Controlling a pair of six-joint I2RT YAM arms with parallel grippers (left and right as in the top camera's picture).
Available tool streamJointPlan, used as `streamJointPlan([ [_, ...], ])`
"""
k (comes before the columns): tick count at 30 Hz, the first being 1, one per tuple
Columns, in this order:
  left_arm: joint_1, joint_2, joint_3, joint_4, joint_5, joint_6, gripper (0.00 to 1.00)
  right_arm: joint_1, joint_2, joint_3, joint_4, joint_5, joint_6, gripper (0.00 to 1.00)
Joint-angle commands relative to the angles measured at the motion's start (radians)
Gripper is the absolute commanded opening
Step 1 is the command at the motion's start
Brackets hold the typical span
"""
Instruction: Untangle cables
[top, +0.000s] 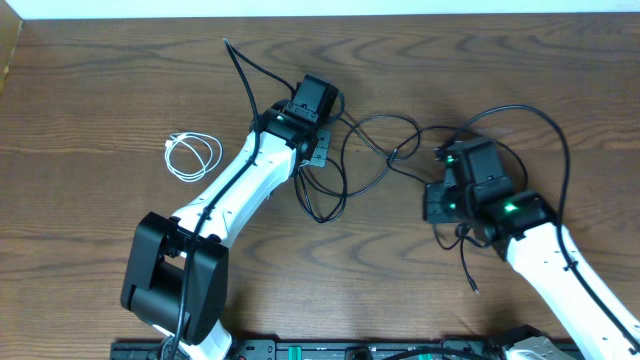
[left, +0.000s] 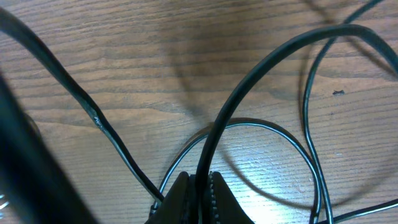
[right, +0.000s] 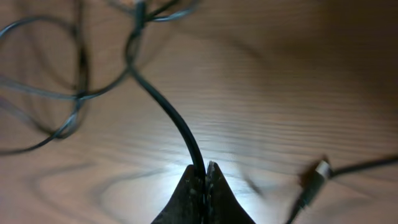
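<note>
The long thin black cable (top: 372, 150) lies in loops on the wooden table between my two arms. My left gripper (top: 318, 152) is shut on a strand of it; in the left wrist view the cable (left: 249, 81) rises from between the jaws (left: 200, 186). My right gripper (top: 440, 200) is shut on another strand; in the right wrist view the cable (right: 168, 115) runs from the jaws (right: 204, 177) toward blurred loops. A plug end (right: 317, 171) lies to the right there. The white cable (top: 190, 155) lies coiled apart at the left.
The black cable's loose end (top: 470, 285) lies near the right arm. Another end (top: 228, 45) points to the table's far side. The arm bases stand at the front edge.
</note>
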Motion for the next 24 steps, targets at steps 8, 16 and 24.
streamJointPlan([
  [8, 0.002, 0.004, -0.004, 0.000, -0.024, -0.009, 0.08, -0.244, -0.008, 0.013, -0.017, 0.137, 0.149, 0.01],
  [16, 0.002, 0.004, -0.004, 0.000, -0.024, -0.009, 0.07, -0.410, -0.008, 0.013, -0.043, 0.137, 0.214, 0.02],
  [24, 0.002, 0.003, -0.004, 0.000, -0.024, -0.009, 0.07, -0.455, -0.008, 0.011, -0.136, 0.133, 0.214, 0.02],
])
